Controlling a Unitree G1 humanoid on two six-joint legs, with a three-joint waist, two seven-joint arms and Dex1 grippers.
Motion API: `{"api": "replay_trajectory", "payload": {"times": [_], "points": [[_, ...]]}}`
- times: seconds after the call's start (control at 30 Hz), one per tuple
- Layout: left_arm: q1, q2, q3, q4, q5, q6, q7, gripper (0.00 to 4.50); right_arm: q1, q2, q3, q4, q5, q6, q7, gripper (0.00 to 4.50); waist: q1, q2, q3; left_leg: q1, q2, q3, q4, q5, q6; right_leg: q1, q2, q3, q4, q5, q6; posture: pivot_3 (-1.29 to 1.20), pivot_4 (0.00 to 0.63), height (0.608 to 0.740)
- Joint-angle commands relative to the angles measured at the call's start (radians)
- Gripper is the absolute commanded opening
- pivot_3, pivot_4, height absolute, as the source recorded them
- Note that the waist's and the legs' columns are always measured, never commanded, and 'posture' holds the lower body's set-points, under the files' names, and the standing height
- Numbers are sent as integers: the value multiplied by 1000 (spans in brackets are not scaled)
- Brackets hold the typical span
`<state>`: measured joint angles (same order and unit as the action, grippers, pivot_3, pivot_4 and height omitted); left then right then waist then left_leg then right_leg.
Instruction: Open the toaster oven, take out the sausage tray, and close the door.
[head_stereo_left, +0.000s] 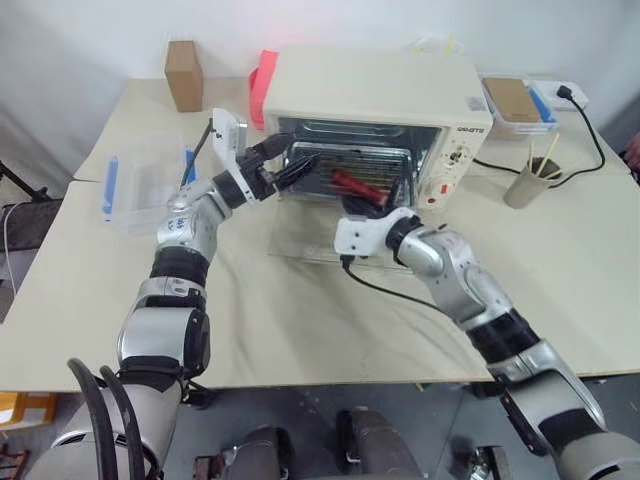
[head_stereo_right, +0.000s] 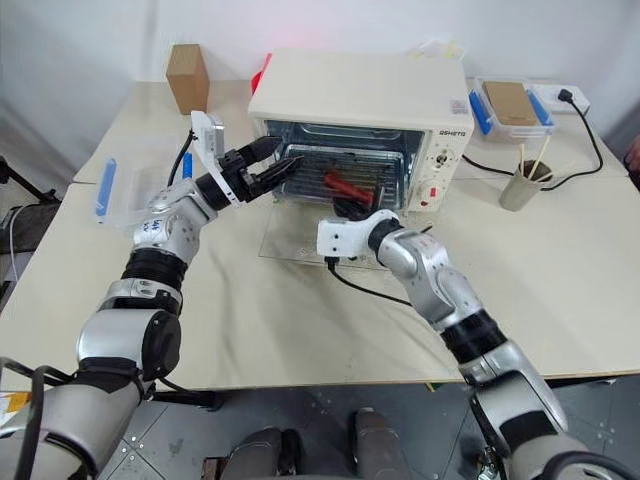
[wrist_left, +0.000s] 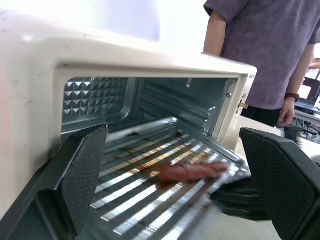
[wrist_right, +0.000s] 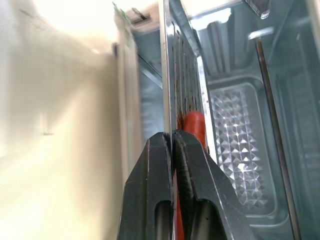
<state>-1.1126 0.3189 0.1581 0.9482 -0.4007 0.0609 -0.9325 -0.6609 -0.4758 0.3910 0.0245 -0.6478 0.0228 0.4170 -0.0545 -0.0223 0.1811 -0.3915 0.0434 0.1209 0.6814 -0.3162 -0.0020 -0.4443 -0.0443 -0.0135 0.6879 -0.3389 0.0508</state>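
The sausage tray (head_stereo_left: 352, 178) is seen partly drawn out of the toaster oven (head_stereo_left: 375, 100), its front edge projecting past the opening while its rear part lies inside the cavity. One red sausage (head_stereo_left: 352, 183) lies on the tray's ribbed, grease-streaked bottom. The tray's front rim is pinched by the right gripper (wrist_right: 172, 145), whose two black fingers are pressed together on the thin metal edge. The door (head_stereo_left: 300, 240) is folded down flat in front of the oven, on the bench (head_stereo_left: 300, 320), and the right forearm is reached across it. The left gripper (head_stereo_left: 290, 165) is held at the left side of the oven's opening, its fingers spread wide and nothing held between them; the tray is seen between them in the left wrist view. Left of the oven, a clear plastic box (head_stereo_left: 145, 180) with blue clips is set on the bench. A cup (head_stereo_left: 525, 183) holding sticks stands right of the oven. A person (wrist_left: 265, 50) is seen standing off to the right of the oven.
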Motion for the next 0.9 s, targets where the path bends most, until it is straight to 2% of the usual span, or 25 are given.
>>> {"api": "replay_trajectory", "payload": {"times": [0.03, 0.23, 0.33, 0.47, 0.53, 0.63, 0.73, 0.9], "points": [[-29, 28, 26, 16, 16, -14, 10, 4500, 61, -35, -61, -175, -14, 44, 35, 17, 4, 0, 0, 0, 0, 0, 0, 0, 0, 0, 0, 0, 0, 0, 0, 0, 150, 740], [-4, 55, 25, 2, 11, 47, -56, 4500, 182, -82, -75, -319, -35, 64, 80, 17, 11, 0, 0, 0, -1, 1, 1, 0, 0, 0, 0, 1, 0, 0, 0, 0, 150, 740], [17, 85, 55, -41, -35, 166, -86, 4500, 211, -100, -84, -351, -39, 61, 101, 17, 8, 0, 0, 1, -1, 1, 1, 0, 0, 0, 1, 1, 0, 0, 0, 0, 150, 740], [54, 133, 51, -86, -24, 267, -94, 4500, 223, -107, -85, -373, -41, 60, 120, 17, 10, 0, 0, 1, -1, 1, 2, 0, 0, 0, 0, 1, 0, 0, 0, 0, 150, 740], [74, 161, 37, -116, -26, 372, -104, 4500, 233, -105, -85, -390, -32, 65, 139, 17, 12, 0, 0, 1, -1, 1, 2, 0, 0, 0, 0, 1, 1, 0, 0, 0, 150, 740], [106, 217, -4, -195, -54, 692, -121, 4500, 254, -122, -84, -425, -17, 49, 181, 17, 12, -1, 0, 1, -1, 0, 2, 0, 0, 0, 0, 1, 1, 0, 0, 0, 150, 740], [158, 250, -23, -329, -155, 1049, -151, 4500, 270, -149, -82, -460, 17, 29, 244, 17, 12, -1, 0, 1, -1, 0, 2, 0, 0, 1, 0, 2, 2, 0, 0, 0, 150, 740], [214, 209, 49, -454, -230, 1245, -45, 4500, 262, -153, -85, -473, 33, 7, 267, 17, 19, -1, 0, 1, -1, -1, 3, 0, 0, 1, 0, 2, 2, 0, 0, 0, 150, 740]]}}
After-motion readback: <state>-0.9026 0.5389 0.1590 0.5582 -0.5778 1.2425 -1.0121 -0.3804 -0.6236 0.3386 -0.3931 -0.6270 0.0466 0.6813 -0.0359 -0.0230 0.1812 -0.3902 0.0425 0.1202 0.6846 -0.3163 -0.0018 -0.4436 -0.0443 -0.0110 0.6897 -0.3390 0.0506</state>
